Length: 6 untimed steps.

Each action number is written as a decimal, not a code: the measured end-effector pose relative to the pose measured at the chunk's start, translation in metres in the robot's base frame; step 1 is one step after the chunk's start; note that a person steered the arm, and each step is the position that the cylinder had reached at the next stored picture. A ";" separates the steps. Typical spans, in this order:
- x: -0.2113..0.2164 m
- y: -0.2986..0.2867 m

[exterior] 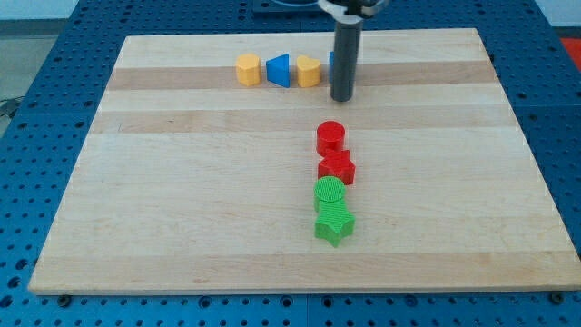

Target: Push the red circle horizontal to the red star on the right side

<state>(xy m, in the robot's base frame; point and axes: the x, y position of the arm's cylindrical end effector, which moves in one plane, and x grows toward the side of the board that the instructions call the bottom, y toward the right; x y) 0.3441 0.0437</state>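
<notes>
The red circle (pixel 330 137) sits near the board's middle, touching the red star (pixel 336 168) just below it toward the view's bottom. My tip (pixel 342 97) rests on the board above the red circle, a short gap toward the view's top and slightly to the right. The rod rises straight up out of the top of the view.
A green circle (pixel 329 192) and a green star (pixel 333 223) continue the column below the red star. A row at the top holds a yellow block (pixel 248 69), a blue triangle-like block (pixel 279 70), a yellow block (pixel 309 71) and a blue block (pixel 332 62) mostly hidden behind the rod. The wooden board (pixel 182 182) lies on a blue pegboard table.
</notes>
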 end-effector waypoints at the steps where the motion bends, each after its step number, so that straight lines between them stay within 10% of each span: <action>1: 0.013 -0.031; 6: 0.078 0.016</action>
<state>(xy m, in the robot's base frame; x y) 0.4224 0.0593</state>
